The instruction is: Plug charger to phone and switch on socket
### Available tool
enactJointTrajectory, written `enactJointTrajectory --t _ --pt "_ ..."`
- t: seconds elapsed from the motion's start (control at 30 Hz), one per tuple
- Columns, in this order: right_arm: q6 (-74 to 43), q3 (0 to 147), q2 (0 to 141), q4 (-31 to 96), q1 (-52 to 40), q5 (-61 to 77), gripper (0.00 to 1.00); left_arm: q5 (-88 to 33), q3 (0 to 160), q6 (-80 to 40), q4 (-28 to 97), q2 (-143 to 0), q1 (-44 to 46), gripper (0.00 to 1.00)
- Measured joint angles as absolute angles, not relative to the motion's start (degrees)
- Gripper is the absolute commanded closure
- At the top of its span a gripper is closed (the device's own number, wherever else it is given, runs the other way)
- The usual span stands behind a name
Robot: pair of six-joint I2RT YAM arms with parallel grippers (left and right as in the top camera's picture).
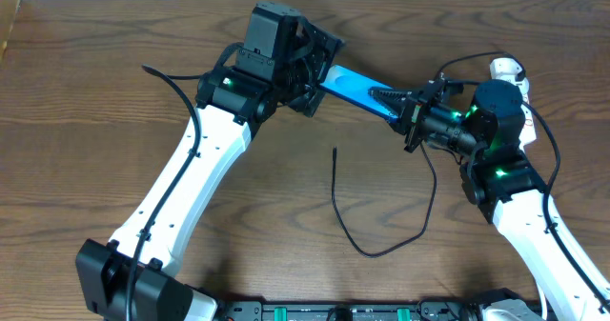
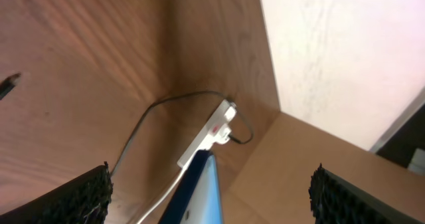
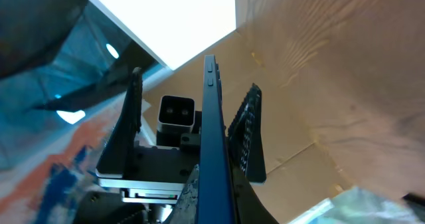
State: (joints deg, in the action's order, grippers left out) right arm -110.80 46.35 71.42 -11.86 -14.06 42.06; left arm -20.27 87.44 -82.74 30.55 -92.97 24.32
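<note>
The phone (image 1: 355, 85), slim and blue, is held in the air between the two grippers. My right gripper (image 1: 402, 110) is shut on its right end; the right wrist view shows the phone edge-on (image 3: 212, 137) between the jaws (image 3: 216, 204). My left gripper (image 1: 319, 73) is open around the phone's left end; in the left wrist view (image 2: 209, 197) its pads stand well apart from the phone (image 2: 202, 191). The charger (image 1: 335, 202), a thin black cable, lies loose on the table with its plug tip (image 1: 335, 150) pointing away. The socket (image 2: 209, 134) lies on the table; in the overhead view only its white end (image 1: 508, 70) shows behind the right arm.
The wooden table (image 1: 114, 92) ends at the far edge near the socket. A thin cable (image 2: 143, 121) runs from the socket across the wood. The right arm (image 1: 519, 202) stands over the table's right side, the left arm (image 1: 181, 188) over the left.
</note>
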Motion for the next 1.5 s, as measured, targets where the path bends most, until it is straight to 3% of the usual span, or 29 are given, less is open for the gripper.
enactJointTrajectory --t 0.73,0.87,1.5 --pt "-116.75 46.35 71.46 -15.29 -14.06 40.56 0.98 -16.36 87.44 -84.23 27.88 -92.97 28.14 0.07" --pt "-116.75 46.35 71.46 -15.29 -14.06 40.49 0.98 -16.34 87.44 -84.14 27.9 -92.97 28.14 0.19" --pt "-116.77 46.35 71.48 -15.29 -14.06 38.79 0.98 -16.16 87.44 -89.17 27.88 -92.97 28.14 0.34"
